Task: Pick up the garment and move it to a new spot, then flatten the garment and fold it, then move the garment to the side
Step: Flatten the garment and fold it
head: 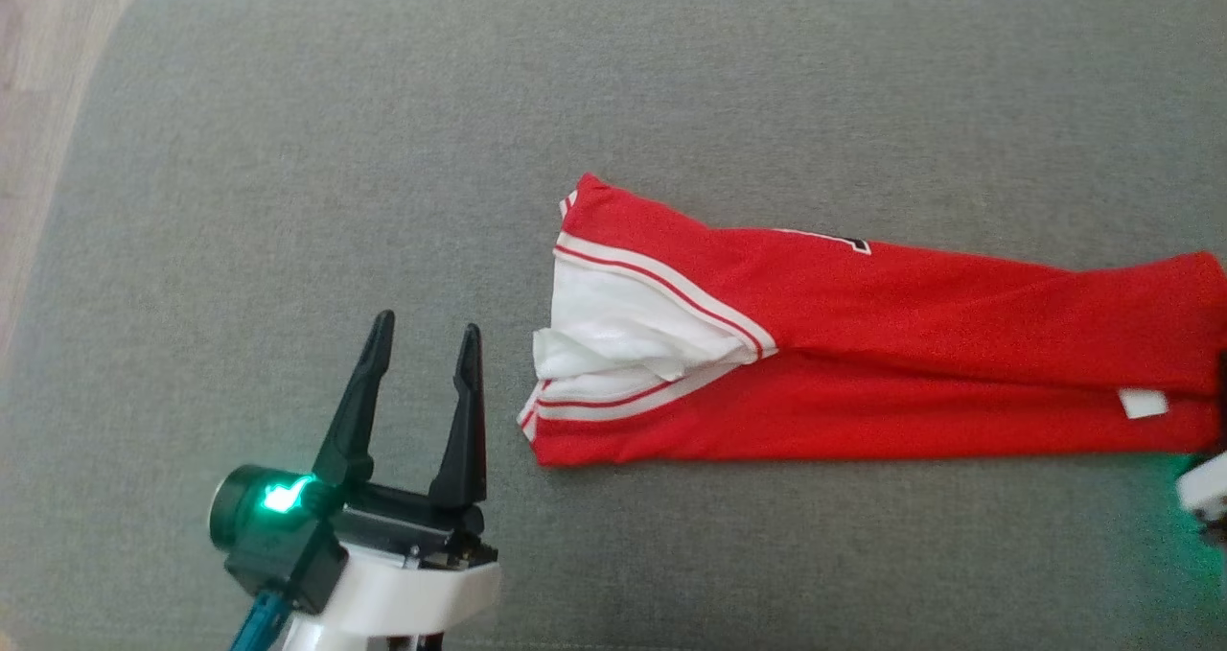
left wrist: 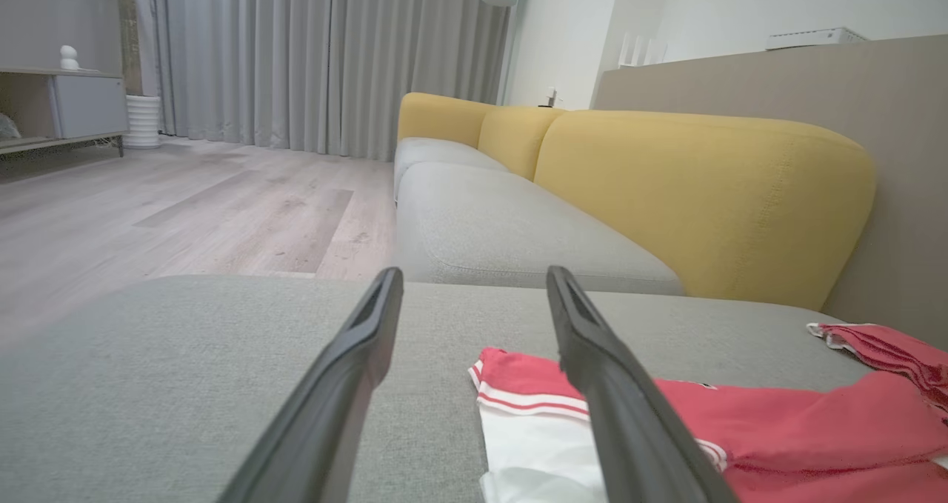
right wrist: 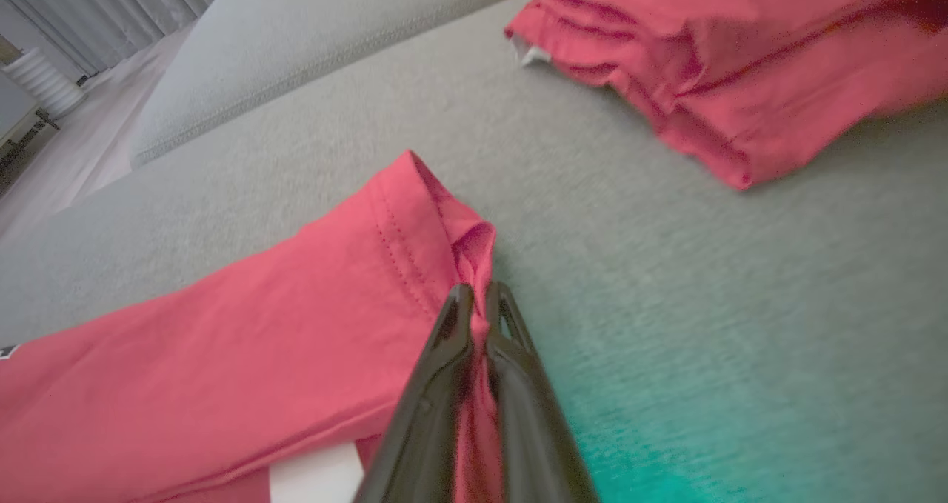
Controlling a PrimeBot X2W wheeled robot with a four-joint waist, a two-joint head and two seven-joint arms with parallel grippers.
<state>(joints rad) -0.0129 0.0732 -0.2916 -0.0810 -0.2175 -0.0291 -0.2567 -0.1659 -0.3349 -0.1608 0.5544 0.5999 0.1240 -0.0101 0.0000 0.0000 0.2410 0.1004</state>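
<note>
Jaws of the right gripper (right wrist: pixel 480 294) pinch a hem corner of the red garment (head: pixel 863 344), a long strip across the head view's middle right, probably to fold that end over. Those of the left gripper (head: pixel 427 327) stand wide beside its white-trimmed end, likely poised to grasp it

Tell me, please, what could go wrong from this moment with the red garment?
1. The right gripper pinches only the hem of the garment, while the left gripper is open beside the other end; a pull may undo the fold.
2. A second red cloth lies nearby and might get caught.
</note>
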